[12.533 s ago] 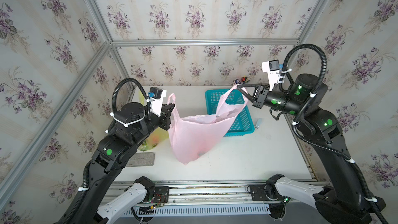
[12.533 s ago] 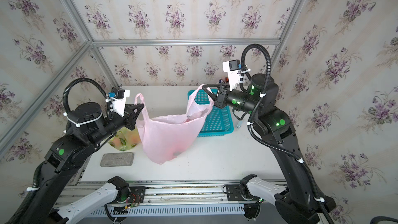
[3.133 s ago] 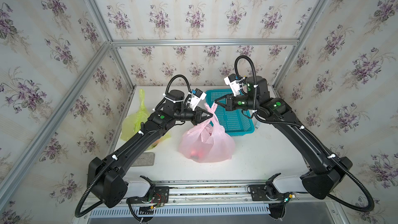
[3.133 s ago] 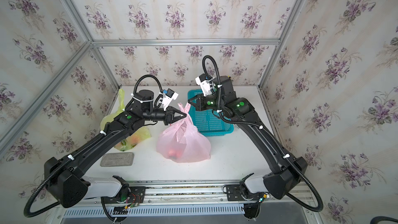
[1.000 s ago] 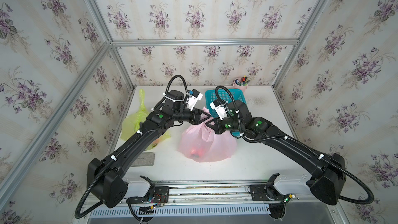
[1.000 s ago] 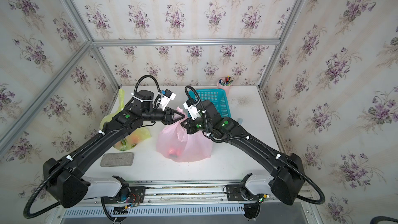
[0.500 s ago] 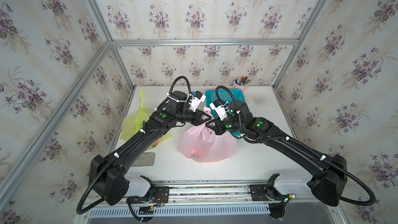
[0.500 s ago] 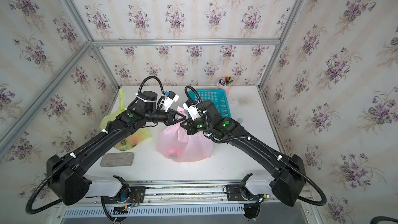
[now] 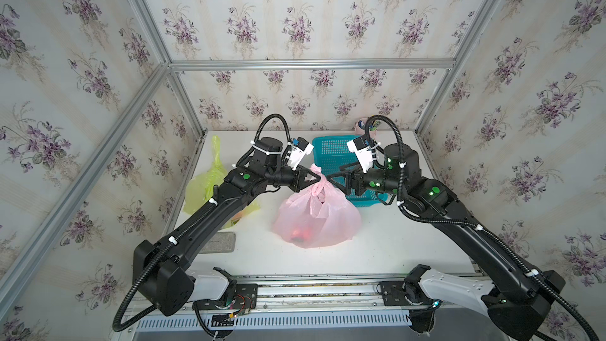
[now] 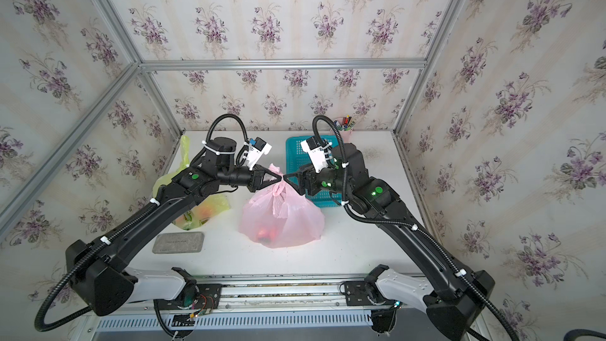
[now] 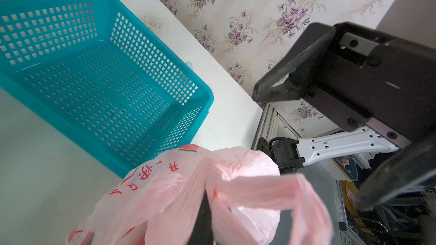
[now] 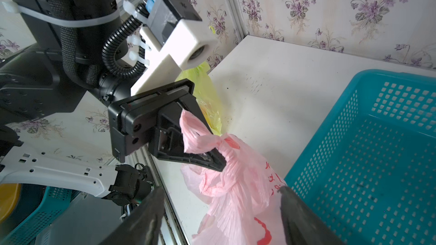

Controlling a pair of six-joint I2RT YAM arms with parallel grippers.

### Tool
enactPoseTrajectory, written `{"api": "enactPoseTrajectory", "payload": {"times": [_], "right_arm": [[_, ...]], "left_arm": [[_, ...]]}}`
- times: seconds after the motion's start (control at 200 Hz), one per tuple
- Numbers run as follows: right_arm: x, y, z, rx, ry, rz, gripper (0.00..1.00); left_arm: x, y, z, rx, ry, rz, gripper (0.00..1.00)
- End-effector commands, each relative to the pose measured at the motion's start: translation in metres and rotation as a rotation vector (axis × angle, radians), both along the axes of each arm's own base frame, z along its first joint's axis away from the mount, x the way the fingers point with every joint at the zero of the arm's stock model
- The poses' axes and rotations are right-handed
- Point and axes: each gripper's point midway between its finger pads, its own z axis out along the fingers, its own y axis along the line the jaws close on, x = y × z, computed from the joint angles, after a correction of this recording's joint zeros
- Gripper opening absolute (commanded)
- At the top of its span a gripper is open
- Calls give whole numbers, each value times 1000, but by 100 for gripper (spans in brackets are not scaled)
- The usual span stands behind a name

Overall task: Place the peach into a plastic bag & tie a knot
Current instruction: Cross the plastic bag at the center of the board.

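The pink plastic bag (image 9: pixel 316 218) (image 10: pixel 282 218) sits mid-table with its handles twisted together at the top. The peach (image 9: pixel 300 234) (image 10: pixel 264 234) shows as a reddish blur through its lower side. My left gripper (image 9: pixel 318 178) (image 10: pixel 279 177) is shut on the bag's twisted handle, with pink film wrapped round its dark fingertips (image 11: pixel 204 208) in the left wrist view. My right gripper (image 9: pixel 334 183) (image 10: pixel 291 183) stands open just right of the twist, holding nothing. In the right wrist view its jaws (image 12: pixel 221 208) straddle the bag (image 12: pixel 236 185) without touching the handle.
A teal basket (image 9: pixel 331 152) (image 10: pixel 295 149) stands behind the right gripper. A yellow-green bag (image 9: pixel 203 185) (image 10: pixel 193 211) lies at the left under the left arm. A grey pad (image 9: pixel 219 242) (image 10: pixel 178 242) lies front left. A pink pen cup (image 10: pixel 344 129) sits at the back.
My right gripper has opened, let go of the bag's handle and drawn back to the right. My left gripper has shut on the twisted handle.
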Motion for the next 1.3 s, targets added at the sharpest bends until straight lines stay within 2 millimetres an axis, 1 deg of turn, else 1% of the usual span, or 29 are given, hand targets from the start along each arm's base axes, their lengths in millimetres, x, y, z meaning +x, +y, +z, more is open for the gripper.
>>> {"api": "enactPoseTrajectory", "payload": {"times": [0.0, 0.115, 0.23, 0.415, 0.51, 0.569, 0.669, 0.709, 0.774, 0.884, 0.919, 1.009, 1.039, 1.069, 1.134, 1.219, 1.234, 1.294], "right_arm": [[0, 7, -9, -35, -30, 75, 83], [-1, 22, -25, -45, 4, 161, 83], [0, 31, -33, -42, 33, 205, 83], [-6, 40, -43, -51, 80, 270, 79], [-6, 42, -48, -67, 98, 268, 74], [-8, 45, -50, -72, 103, 275, 67], [-11, 48, -52, -75, 109, 284, 60], [-10, 49, -52, -76, 110, 280, 56], [-9, 50, -53, -77, 115, 273, 54], [-8, 52, -55, -79, 118, 273, 45], [-7, 52, -56, -84, 117, 265, 41], [-3, 51, -58, -97, 114, 246, 22], [-2, 50, -59, -102, 109, 237, 18], [-1, 49, -59, -105, 108, 231, 16], [0, 48, -59, -107, 101, 225, 12], [0, 46, -58, -109, 92, 217, 9], [0, 46, -57, -110, 91, 216, 9], [-1, 44, -57, -113, 85, 211, 8]], "left_arm": [[-7, -2, 12, -30, -33, -51, 0], [-10, -4, 15, -44, -24, -74, 0], [-11, -5, 16, -50, -19, -83, 0], [-11, -5, 12, -44, -12, -80, 0], [-9, -5, 11, -41, -7, -73, 0], [-8, -5, 11, -40, -5, -69, 0], [-6, -6, 8, -35, 2, -63, 2], [-5, -6, 7, -35, 6, -61, 2], [-4, -7, 5, -33, 13, -60, 3], [-4, -7, 4, -31, 18, -56, 6], [-4, -7, 4, -31, 18, -53, 6], [-4, -5, 6, -31, 15, -44, 14], [-4, -5, 7, -31, 12, -42, 18], [-5, -4, 7, -31, 13, -41, 24], [-5, -2, 7, -27, 7, -29, 42], [-6, 5, 6, -14, -5, 2, 54], [-6, 7, 5, -10, -5, 9, 58], [-9, 13, -1, 7, -6, 28, 62]]}}
